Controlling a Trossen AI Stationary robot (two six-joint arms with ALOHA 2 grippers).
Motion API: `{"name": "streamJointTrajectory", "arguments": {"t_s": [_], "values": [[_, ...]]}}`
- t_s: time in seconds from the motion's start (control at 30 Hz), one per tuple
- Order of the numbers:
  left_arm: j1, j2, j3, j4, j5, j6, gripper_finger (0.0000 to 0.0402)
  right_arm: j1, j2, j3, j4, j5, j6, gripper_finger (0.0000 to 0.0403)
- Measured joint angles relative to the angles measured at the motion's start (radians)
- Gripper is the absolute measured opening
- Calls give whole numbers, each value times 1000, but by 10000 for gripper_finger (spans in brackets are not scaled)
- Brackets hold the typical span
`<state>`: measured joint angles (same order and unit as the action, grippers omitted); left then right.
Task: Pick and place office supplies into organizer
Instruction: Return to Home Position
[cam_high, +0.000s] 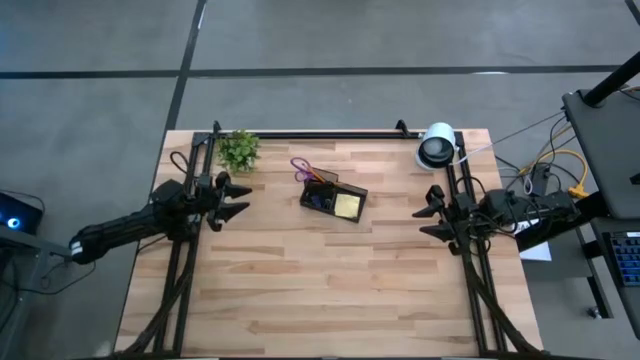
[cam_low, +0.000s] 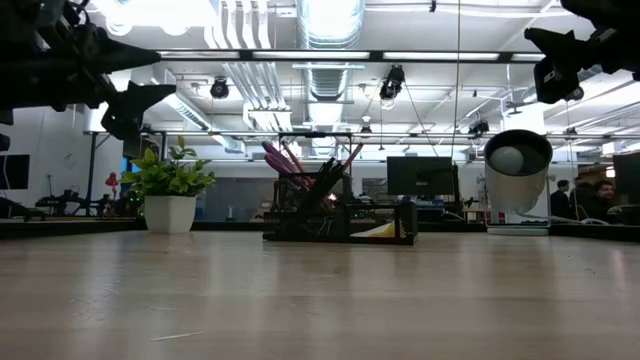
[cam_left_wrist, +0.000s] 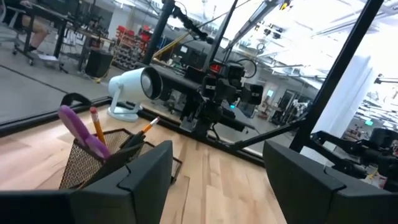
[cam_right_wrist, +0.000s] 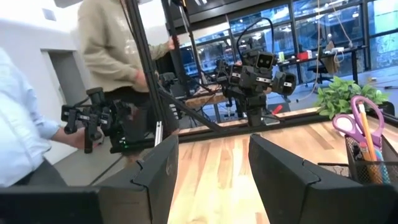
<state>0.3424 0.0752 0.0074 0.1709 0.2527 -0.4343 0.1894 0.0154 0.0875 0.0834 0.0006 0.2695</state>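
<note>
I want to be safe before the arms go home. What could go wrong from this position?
The left arm, its jaws open, hangs close to the plant; a swing toward the back edge of the table could brush it. The right arm is near the white device, so a wide retreat might knock it. The scissors lean out above the organizer; a low pass could catch them.

A small black mesh organizer (cam_left_wrist: 79, 163) stood mid-tabletop (cam_high: 330, 290) toward its far edge. Purple-handled scissors (cam_high: 302, 168) and an orange pencil (cam_left_wrist: 97, 126) stood upright inside, and a yellow sticky-note pad (cam_high: 347, 205) lay flat.
</note>
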Motion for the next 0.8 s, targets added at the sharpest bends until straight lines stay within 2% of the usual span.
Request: {"name": "streamJointTrajectory", "arguments": {"t_s": [0.8], "values": [[0,55,-2,3,0,2,235,0,0,0,0,2,10,183]]}}
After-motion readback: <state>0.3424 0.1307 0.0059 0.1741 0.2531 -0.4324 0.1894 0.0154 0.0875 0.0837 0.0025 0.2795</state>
